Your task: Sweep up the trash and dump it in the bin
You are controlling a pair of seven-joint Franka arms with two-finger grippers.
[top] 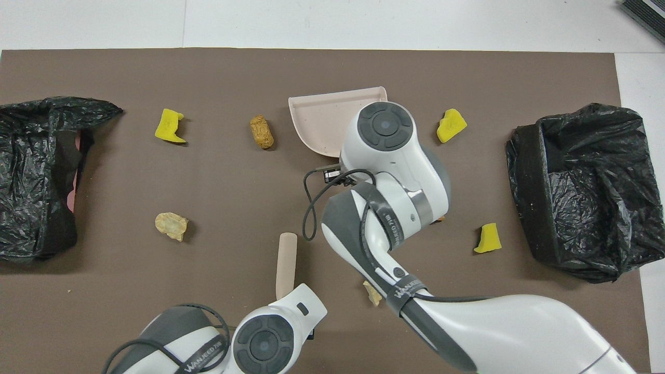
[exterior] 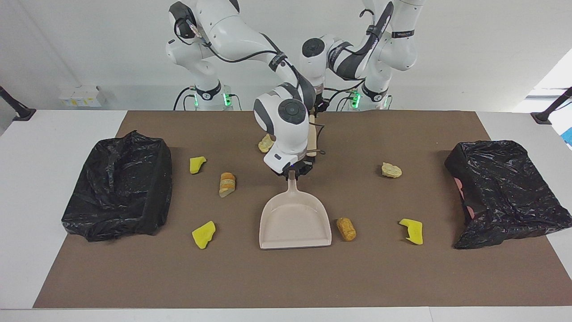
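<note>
My right gripper (exterior: 292, 172) is shut on the handle of the beige dustpan (exterior: 295, 221), whose mouth faces away from the robots at mid-table. My left gripper (exterior: 316, 109) is shut on the beige brush (exterior: 311, 136), its head pointing out over the mat. Trash lies scattered: an orange piece (exterior: 346, 228) beside the pan, yellow wedges (exterior: 203, 234) (exterior: 411, 230) (exterior: 197, 164), a bread-like piece (exterior: 227, 184) and pale chunks (exterior: 391, 170) (exterior: 266, 143). Black-bagged bins (exterior: 118, 188) (exterior: 505, 192) stand at both ends.
A brown mat (exterior: 286, 277) covers most of the white table (exterior: 27, 179). The right arm's wrist (top: 384, 130) hides the dustpan's handle from above, and its forearm covers part of the trash near it. Dark clamps (exterior: 18, 112) sit at the table's corners.
</note>
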